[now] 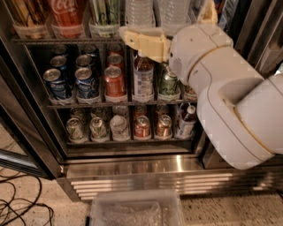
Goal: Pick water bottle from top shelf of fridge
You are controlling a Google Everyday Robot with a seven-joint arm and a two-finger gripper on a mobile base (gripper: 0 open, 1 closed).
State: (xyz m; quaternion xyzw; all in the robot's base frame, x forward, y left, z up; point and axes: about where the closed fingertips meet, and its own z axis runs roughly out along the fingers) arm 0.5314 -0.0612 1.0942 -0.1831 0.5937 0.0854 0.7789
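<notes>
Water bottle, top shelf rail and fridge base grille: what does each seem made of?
Clear ribbed water bottle: thin transparent plastic, judging by its crinkled, see-through wall. Front rail of the top shelf: probably steel, dull grey sheen. Ribbed base grille: brushed stainless steel, with streaked reflections. The cream pincer, open at the top shelf beside the bottle, looks like matte moulded plastic.

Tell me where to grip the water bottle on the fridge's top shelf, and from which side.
Grip the water bottle across its lower body, coming straight in from the open front: it stands upright on the top shelf, a second bottle close beside it. The gripper is at the shelf's front, fingers apart.
</notes>
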